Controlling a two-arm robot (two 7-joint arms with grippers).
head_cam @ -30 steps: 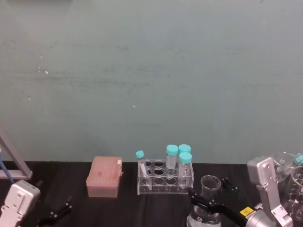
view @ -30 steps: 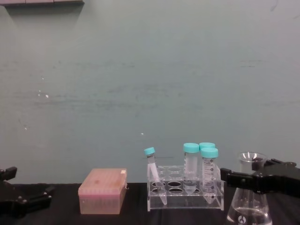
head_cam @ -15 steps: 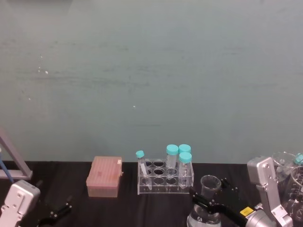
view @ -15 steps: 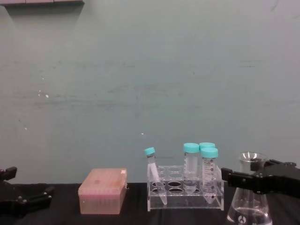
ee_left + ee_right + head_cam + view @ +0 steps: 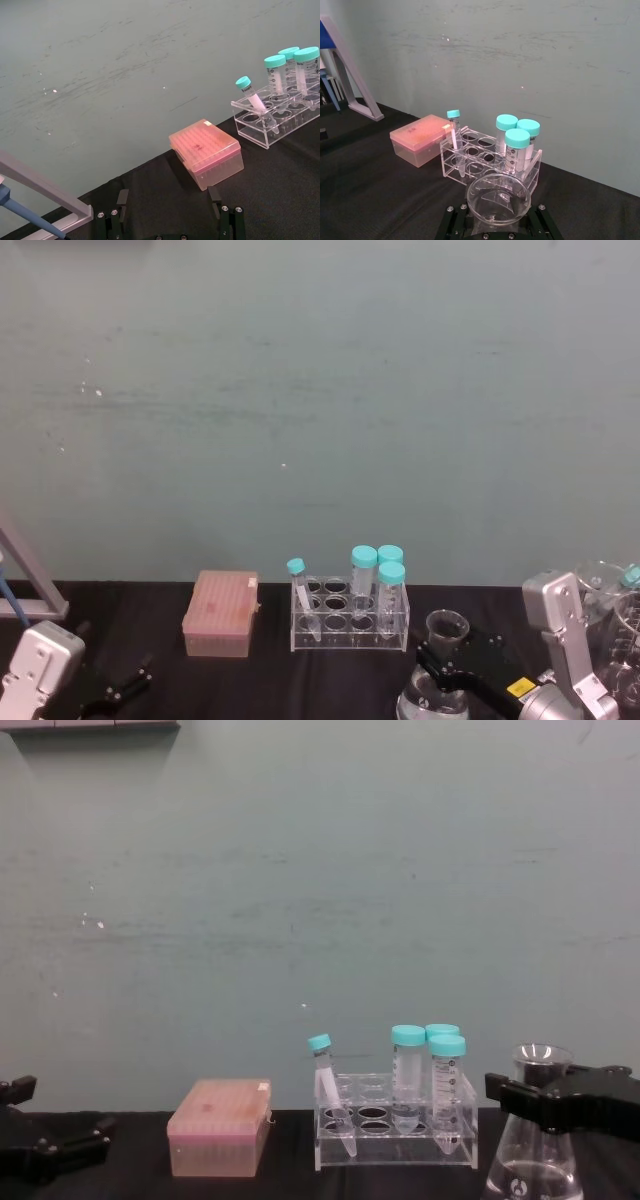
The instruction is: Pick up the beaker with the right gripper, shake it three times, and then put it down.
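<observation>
The beaker is a clear conical flask standing on the black table at the front right, just right of the tube rack. It rises taller than the rack in the chest view, beaker. My right gripper reaches in from the right at neck height, closed on the beaker, with one black finger on each side of the neck below the flared rim. In the right wrist view the beaker's rim sits between the two finger bases. My left gripper is parked low at the front left, open and holding nothing.
A clear tube rack with several blue-capped tubes stands mid-table. A pink tip box lies to its left. More glassware crowds the far right edge. A grey stand leans at the far left. A teal wall closes the back.
My right gripper has closed on the beaker's neck. The beaker still stands in the same spot. The left arm has not moved.
</observation>
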